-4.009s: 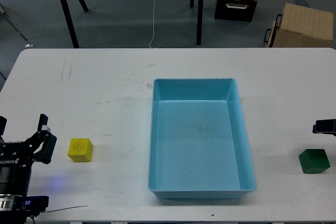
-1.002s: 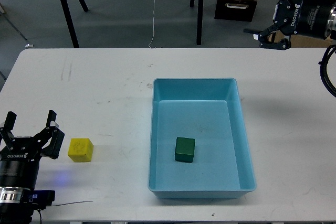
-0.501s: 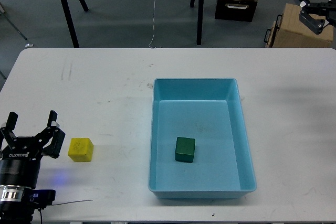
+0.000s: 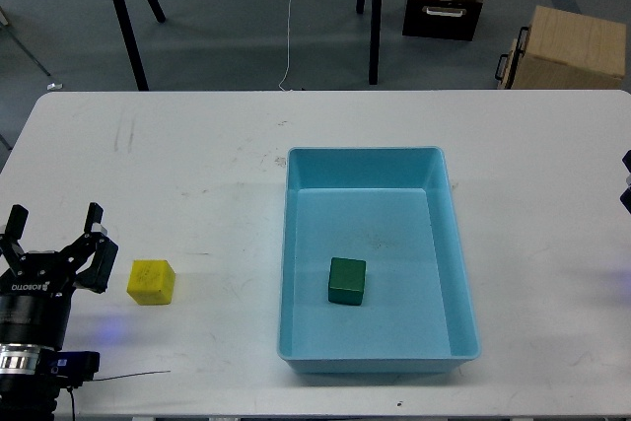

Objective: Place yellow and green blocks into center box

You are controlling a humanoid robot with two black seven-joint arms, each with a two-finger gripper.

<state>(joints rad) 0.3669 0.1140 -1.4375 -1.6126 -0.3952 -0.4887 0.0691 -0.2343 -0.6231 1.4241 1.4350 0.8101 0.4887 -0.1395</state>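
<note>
Head view. The light-blue center box [image 4: 456, 273] sits on the white table [image 4: 197, 165], right of middle. The green block [image 4: 347, 280] lies flat on the box floor, toward its near half, clear of the walls. The yellow block [image 4: 152, 281] rests on the table, well left of the box. Left gripper [image 4: 54, 234], at the near left, stands with fingers spread wide, empty, just beside the yellow block, nothing between them. Right gripper: only a dark sliver at the right edge; state cannot be told. Beyond the far table edge: black stand legs [image 4: 128, 7], a wooden cabinet [image 4: 567, 46].
</note>
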